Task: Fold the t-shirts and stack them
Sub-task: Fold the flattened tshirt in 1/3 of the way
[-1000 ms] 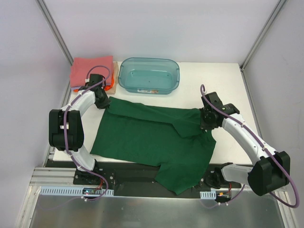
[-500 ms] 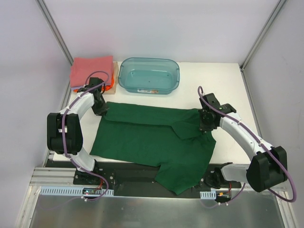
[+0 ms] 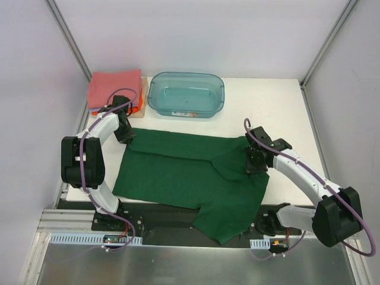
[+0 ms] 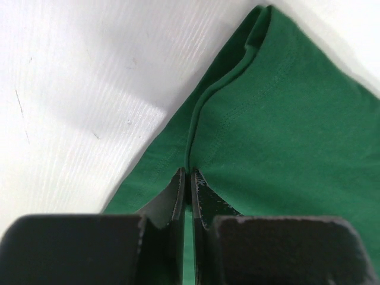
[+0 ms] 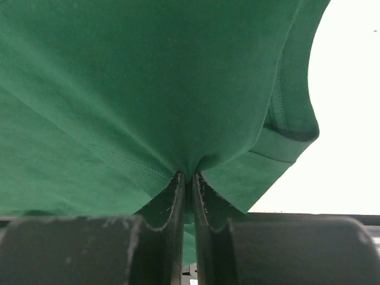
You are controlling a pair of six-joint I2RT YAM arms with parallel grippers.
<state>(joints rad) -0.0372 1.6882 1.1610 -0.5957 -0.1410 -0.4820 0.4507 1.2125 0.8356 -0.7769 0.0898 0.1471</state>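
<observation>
Robot lab test cell, not a home. Left arm [image 3: 89, 155] and right arm [image 3: 304, 176] bolted to a rail [image 3: 172, 215] at 6 o'clock of a white table [image 3: 279, 113]. Aluminium posts [image 3: 68, 37] at 11 and 1, blank panels [image 3: 196, 29] around, slotted cable duct [image 3: 89, 239] at 7. Props: shirt [image 3: 190, 172] mid-table, bin [image 3: 186, 95] at 12.

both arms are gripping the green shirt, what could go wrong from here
The left jaws and right jaws pinch only a thin fold of the green shirt at their tips, so it may slip out mid-fold.
The shirt's near end hangs over the table edge by the arm bases and could snag.
The left jaws sit close to the pink stack and might nudge it.
</observation>
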